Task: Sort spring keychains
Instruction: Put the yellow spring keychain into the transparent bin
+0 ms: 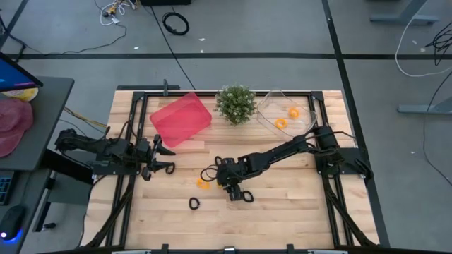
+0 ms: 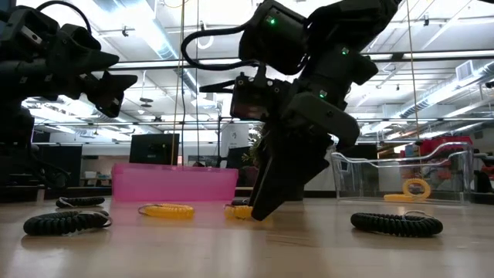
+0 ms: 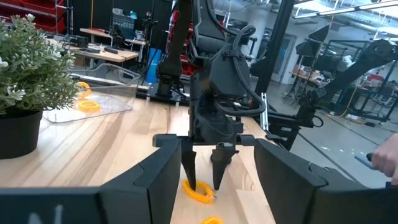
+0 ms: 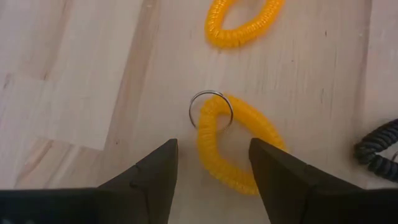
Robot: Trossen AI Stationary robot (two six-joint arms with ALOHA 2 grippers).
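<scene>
I see the left gripper (image 1: 168,159) hovering left of the potted plant (image 1: 236,104), below the pink bin (image 1: 181,119), fingers spread, holding nothing. Wooden table (image 1: 296,204), light planks on a black frame. Right gripper (image 1: 227,185) is down at the surface in front of the plant, fingers parted either side of an orange spring keychain (image 4: 233,143) with a metal ring (image 4: 211,110); not clamped. Second orange one (image 4: 242,23) just beside it. Black keychain (image 1: 194,204) nearer the front edge. Two orange ones (image 1: 287,117) sit in the clear tray (image 1: 268,106) right of the plant. Room behind: open lab, ceiling lights.
</scene>
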